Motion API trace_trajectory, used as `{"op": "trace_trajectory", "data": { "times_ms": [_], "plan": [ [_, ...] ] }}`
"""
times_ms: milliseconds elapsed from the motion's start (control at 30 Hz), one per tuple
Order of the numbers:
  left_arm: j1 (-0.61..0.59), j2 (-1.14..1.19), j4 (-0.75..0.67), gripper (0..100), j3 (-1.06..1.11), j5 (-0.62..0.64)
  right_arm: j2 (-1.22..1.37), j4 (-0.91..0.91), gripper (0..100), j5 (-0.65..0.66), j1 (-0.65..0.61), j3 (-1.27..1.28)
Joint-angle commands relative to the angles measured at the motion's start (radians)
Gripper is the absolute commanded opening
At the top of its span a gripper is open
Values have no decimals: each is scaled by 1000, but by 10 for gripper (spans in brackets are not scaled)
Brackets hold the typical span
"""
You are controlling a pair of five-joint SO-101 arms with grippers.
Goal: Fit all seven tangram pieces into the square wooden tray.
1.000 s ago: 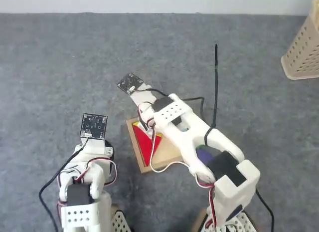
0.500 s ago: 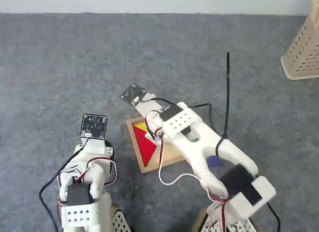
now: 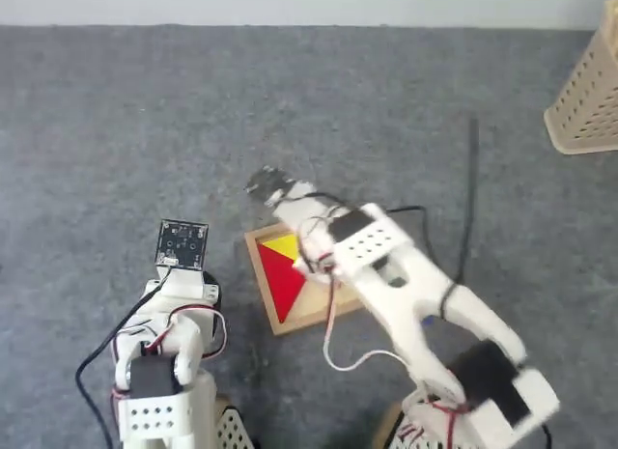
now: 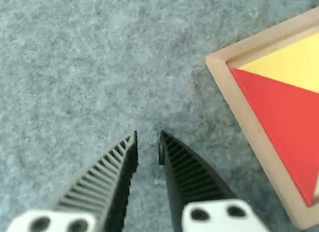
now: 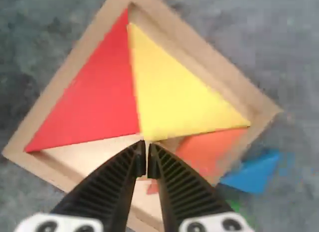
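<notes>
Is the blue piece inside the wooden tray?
No, the blue piece lies on the grey carpet, just outside the tray.

The square wooden tray (image 5: 209, 60) lies flat, its pale rim unbroken. Inside it, a large red triangle (image 5: 94, 105) and a large yellow triangle (image 5: 172, 100) lie flat, flush along one shared edge. That edge runs from a tray corner to the tray's middle, and together they fill about half the tray. An orange piece (image 5: 209, 147) sits inside the tray against the yellow triangle. A blue piece (image 5: 251, 172) lies on the surface (image 5: 279, 32) outside the tray, just beside its rim near the orange piece.
</notes>
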Motion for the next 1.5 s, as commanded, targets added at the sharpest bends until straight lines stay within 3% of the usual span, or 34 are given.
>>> {"op": "trace_trajectory", "data": {
  "times_ms": [0,333,867,1167,1367,1467],
  "plan": [
    [3,-23,3,72,-8,9,-157,19,6,17,58,41],
    [3,-23,3,72,-8,9,-165,-64,6,18,71,183],
    [3,-23,3,72,-8,9,82,-113,6,-40,84,23],
    [3,-23,3,72,-8,9,-176,-111,6,-75,148,147],
    [3,-23,3,72,-8,9,-271,-102,6,-74,15,233],
    [3,-23,3,72,-8,9,-239,-108,6,-74,10,233]
  ]
}}
